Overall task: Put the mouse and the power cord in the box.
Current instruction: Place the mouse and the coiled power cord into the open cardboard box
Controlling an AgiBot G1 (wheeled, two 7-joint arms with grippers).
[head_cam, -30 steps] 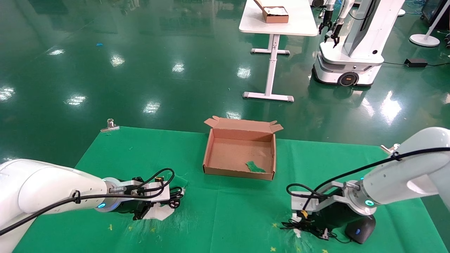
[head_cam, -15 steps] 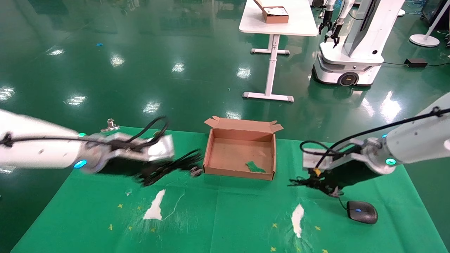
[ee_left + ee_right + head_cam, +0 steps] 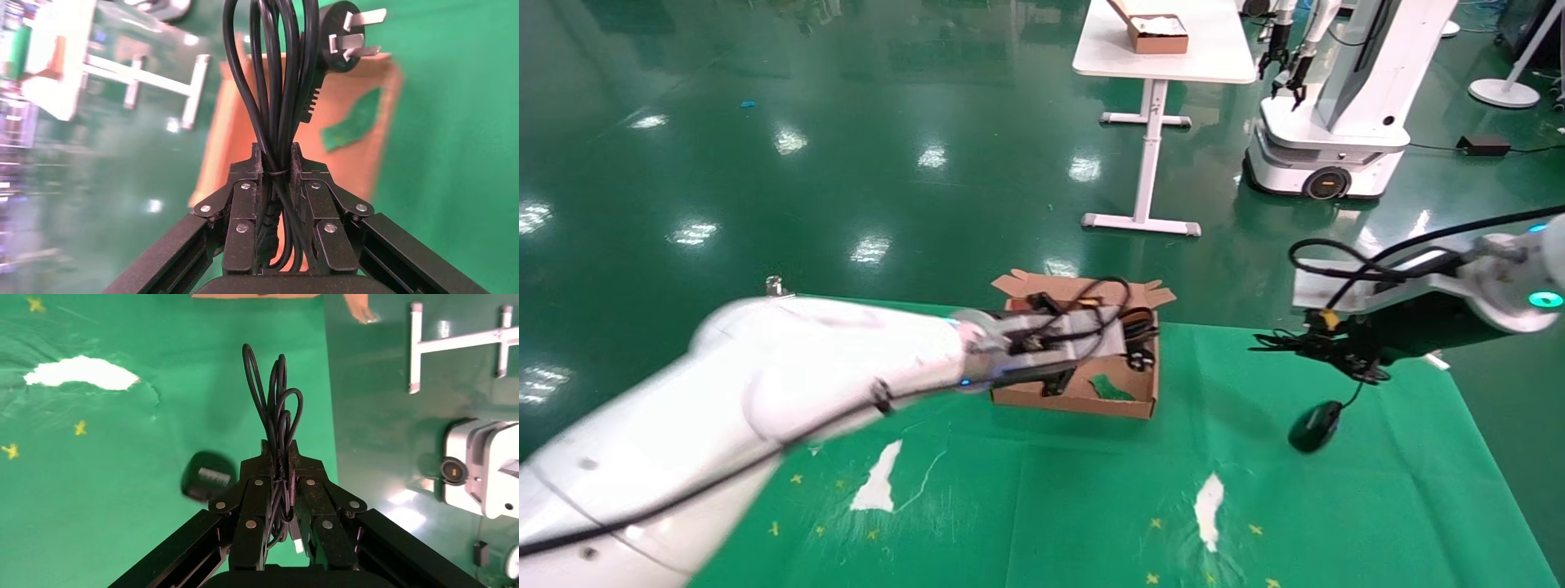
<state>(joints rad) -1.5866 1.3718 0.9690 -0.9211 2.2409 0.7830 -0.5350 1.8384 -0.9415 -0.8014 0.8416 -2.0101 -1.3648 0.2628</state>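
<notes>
Left gripper, clamped on cord, now over box at cloth's far edge, up from near-left. Right gripper, pinching cable bundle, raised near right edge; mouse dangling. Release likely next.

Power cord clamped over box

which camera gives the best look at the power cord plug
The left wrist view: the plug of the power cord shows its three prongs above the box, cord clamped in the left gripper. The head view shows it small; the right wrist view, not at all.
</notes>
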